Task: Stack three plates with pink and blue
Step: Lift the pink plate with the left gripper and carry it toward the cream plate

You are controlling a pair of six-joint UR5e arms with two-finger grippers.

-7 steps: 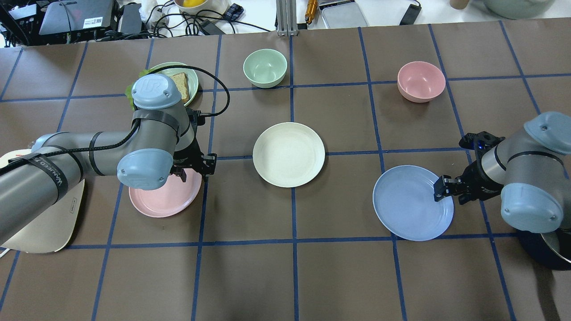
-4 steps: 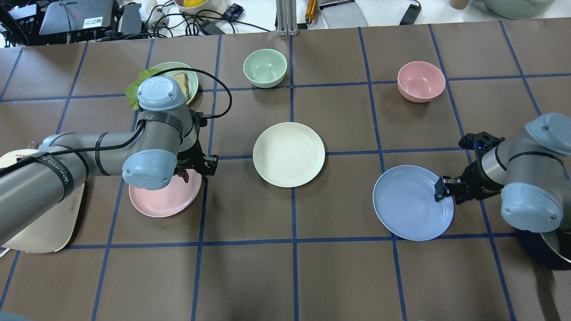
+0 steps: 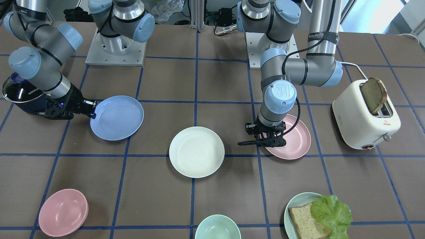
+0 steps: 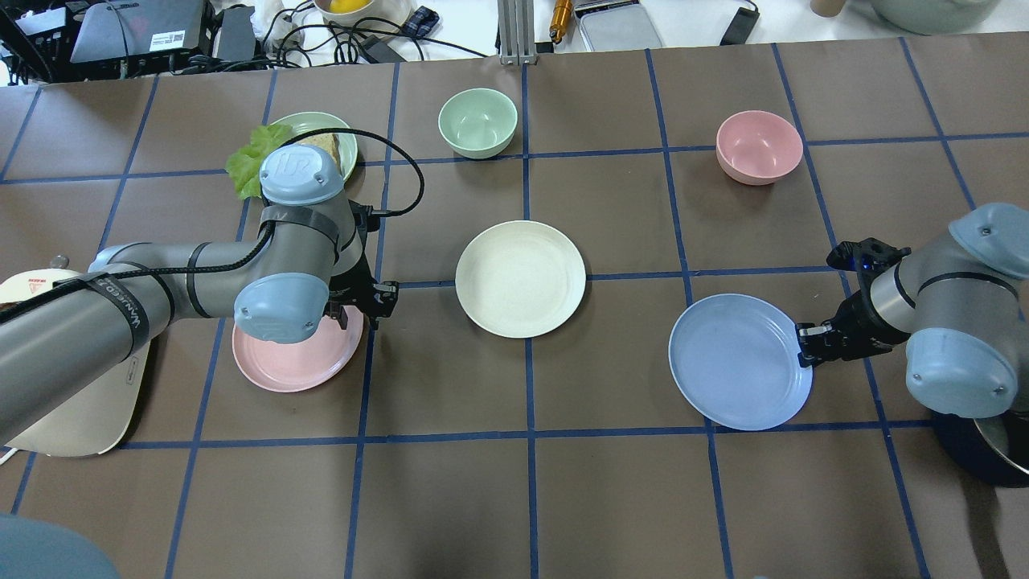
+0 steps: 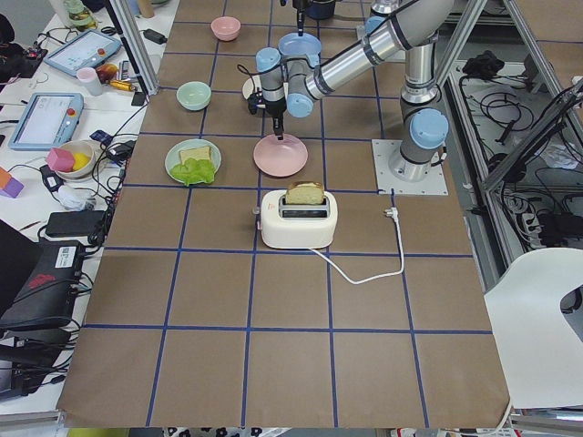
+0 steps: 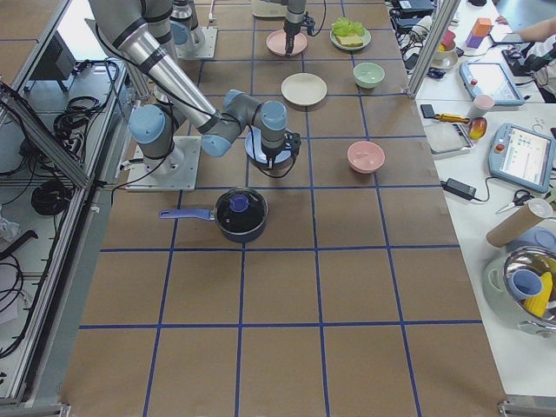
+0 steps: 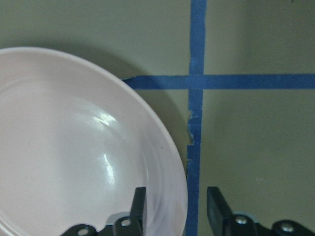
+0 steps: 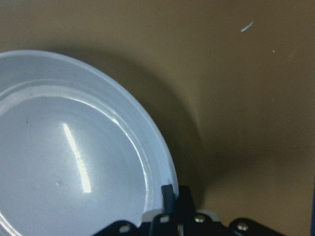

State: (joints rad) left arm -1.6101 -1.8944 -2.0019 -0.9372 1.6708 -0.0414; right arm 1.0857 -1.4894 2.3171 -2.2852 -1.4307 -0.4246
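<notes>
At the right of the overhead view, the right gripper (image 4: 804, 344) is pinching the blue plate (image 4: 735, 362) by its rim, jaws clenched. The plate seems to be tilting off the counter (image 4: 611, 482). At left, the left gripper (image 4: 358, 315) is straddling the rim of the pink plate (image 4: 289, 358), jaws released. The white plate (image 4: 520, 278) is lying at centre.

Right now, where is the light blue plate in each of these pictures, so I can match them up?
Front-facing: blue plate left of centre.
Overhead: right of centre.
Left side: far top, small.
Right side: upper middle, partly hidden.
Left wrist: not in it.
Right wrist: fills the lower left.
Shared landmark: the cream plate, mid-table beside it.
</notes>
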